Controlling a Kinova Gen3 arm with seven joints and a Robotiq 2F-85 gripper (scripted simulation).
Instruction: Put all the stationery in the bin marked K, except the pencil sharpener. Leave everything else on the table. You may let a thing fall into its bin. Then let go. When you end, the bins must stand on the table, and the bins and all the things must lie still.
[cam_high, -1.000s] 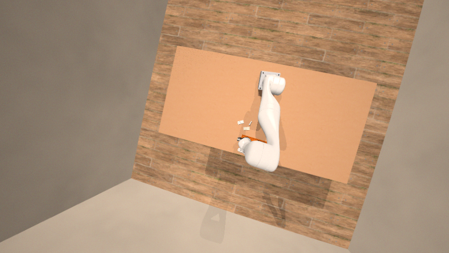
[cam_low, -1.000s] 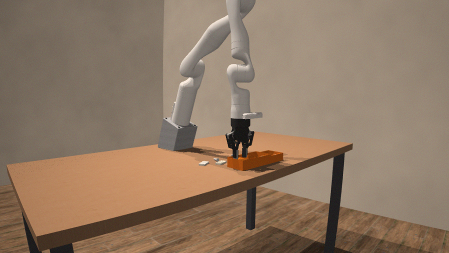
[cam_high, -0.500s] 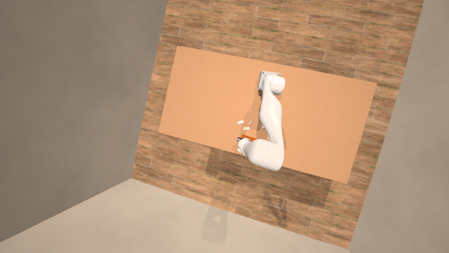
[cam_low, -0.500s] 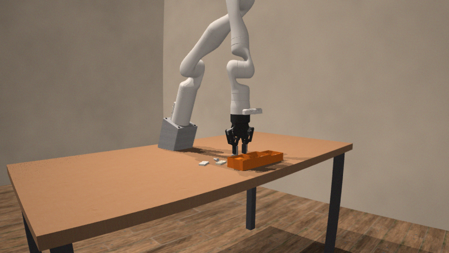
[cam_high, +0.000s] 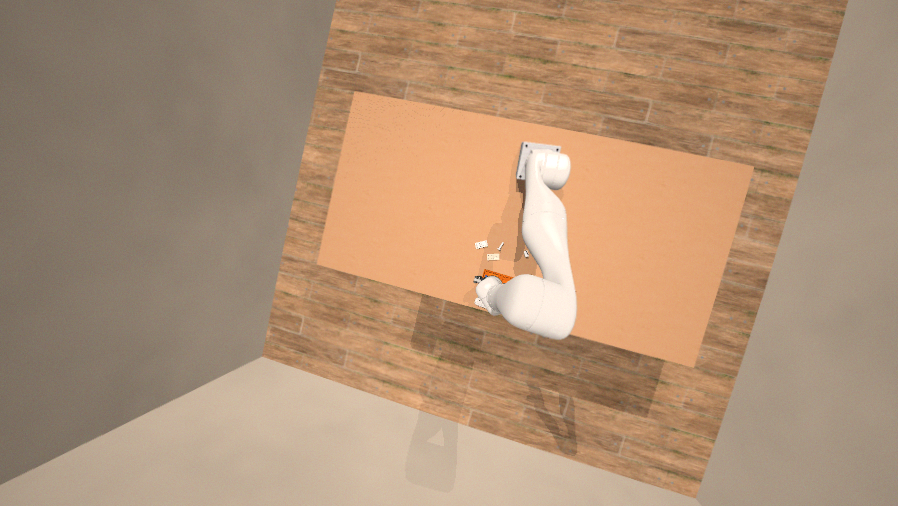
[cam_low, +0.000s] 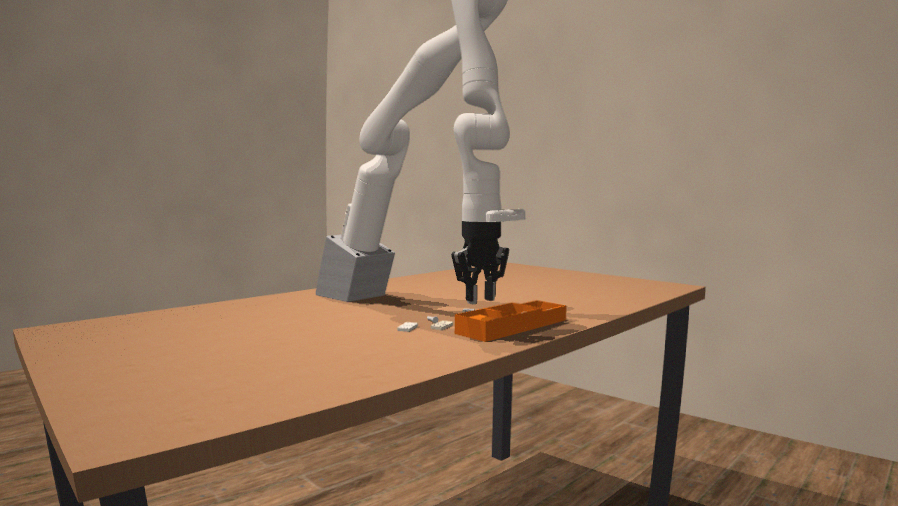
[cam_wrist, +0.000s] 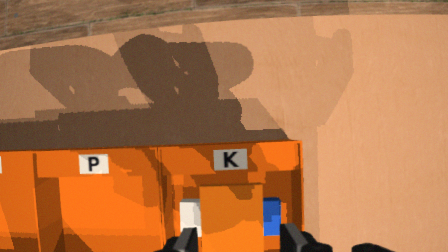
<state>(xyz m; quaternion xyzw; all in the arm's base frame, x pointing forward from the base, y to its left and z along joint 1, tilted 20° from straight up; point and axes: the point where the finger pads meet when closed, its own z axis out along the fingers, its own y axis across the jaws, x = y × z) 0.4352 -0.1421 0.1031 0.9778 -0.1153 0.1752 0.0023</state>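
The orange bin (cam_low: 510, 319) stands near the table's edge, with compartments labelled P (cam_wrist: 93, 163) and K (cam_wrist: 230, 159). In the K compartment lie an orange block (cam_wrist: 231, 215), a white piece (cam_wrist: 190, 216) to its left and a blue piece (cam_wrist: 272, 215) to its right. My gripper (cam_low: 480, 294) hangs above the K end of the bin, clear of it. In the wrist view its fingers stand half apart with nothing between them. In the top view the arm hides the gripper and most of the bin (cam_high: 496, 275).
Several small pale things lie on the table beside the bin's K end: one flat piece (cam_low: 407, 326), another (cam_low: 441, 324), and a small one (cam_low: 432, 318). They also show in the top view (cam_high: 493, 256). The table edge is close behind the bin.
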